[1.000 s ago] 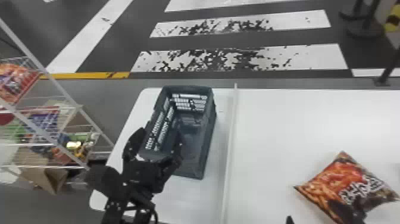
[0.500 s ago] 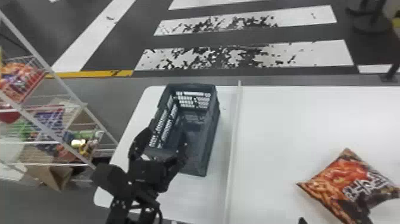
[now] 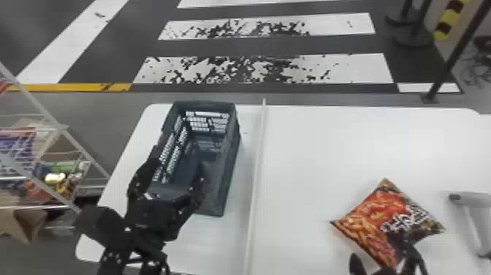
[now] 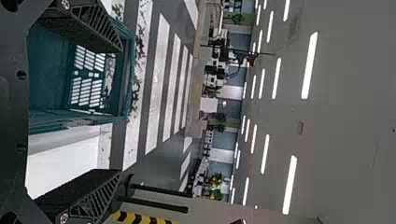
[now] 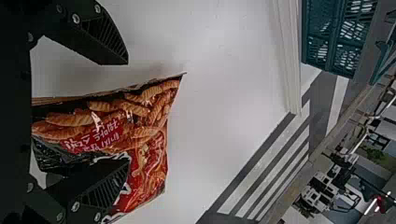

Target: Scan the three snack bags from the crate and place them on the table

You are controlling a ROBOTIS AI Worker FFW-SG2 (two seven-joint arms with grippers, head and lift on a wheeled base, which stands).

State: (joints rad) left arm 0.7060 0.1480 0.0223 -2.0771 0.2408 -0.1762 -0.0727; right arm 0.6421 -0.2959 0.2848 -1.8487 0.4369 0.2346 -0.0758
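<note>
"Head view — what's by the crate?"

"Left gripper, over its near end, fingers spread."

"And right of it?"

"Snack bag, with the right gripper wide apart at its near corner — probably light, slick, crumbly. I'd pinch softly across the middle."

In the head view, the white surface has rounded corners. The dark crate stands toward ten o'clock. A pale strip runs from about twelve toward seven, between crate and snack bag. The bag lies toward four, its printed side up; a grey object sits near three.
</note>
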